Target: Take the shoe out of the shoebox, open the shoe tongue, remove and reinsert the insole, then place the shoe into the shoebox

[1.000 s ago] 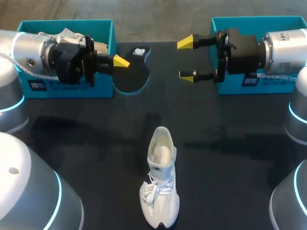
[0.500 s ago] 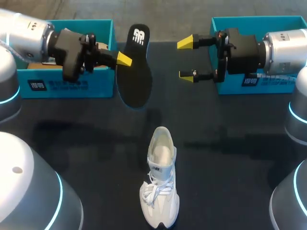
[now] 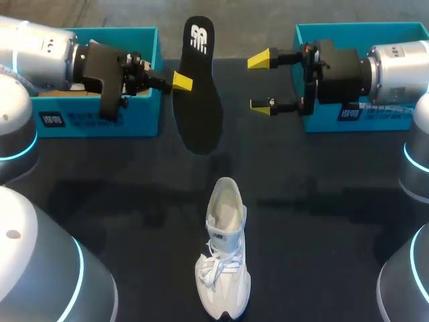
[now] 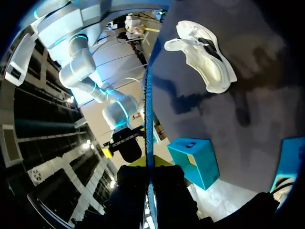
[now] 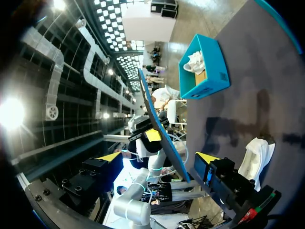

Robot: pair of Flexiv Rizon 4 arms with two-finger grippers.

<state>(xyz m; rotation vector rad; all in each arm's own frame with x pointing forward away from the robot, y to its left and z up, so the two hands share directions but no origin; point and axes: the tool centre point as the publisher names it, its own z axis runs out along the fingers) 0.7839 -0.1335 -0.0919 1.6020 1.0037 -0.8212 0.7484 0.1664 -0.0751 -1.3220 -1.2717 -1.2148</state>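
My left gripper (image 3: pixel 179 82) is clamped on the insole (image 3: pixel 199 94). In the head view one yellow tip lies against the insole's black face. In the left wrist view the insole shows as a thin blue-edged line running out from between the fingers.

The insole hangs above the black tabletop (image 3: pixel 322 201), at the middle of the far edge and between the two teal boxes. It is held by its left side. The end with the white mark reaches out over the far edge, and the other end points down toward the shoe. It is well apart from the shoe and touches neither box.

My left arm comes in across the left shoebox (image 3: pixel 94 124), which sits at the far left corner. The right wrist view shows another white shoe inside that box.

My right gripper (image 3: pixel 260 83) stands wide open with nothing between its fingers. It is just beside the insole on the right, level with the middle of it. It sits in front of the right shoebox (image 3: pixel 375 121), at the far right corner.

The white shoe (image 3: pixel 223 268) stands upright on its sole by the middle of the near edge. Its toe points at the near edge and its heel toward the insole. The laces are loose and the mouth gapes open. I cannot tell from here how far the tongue is pulled forward.
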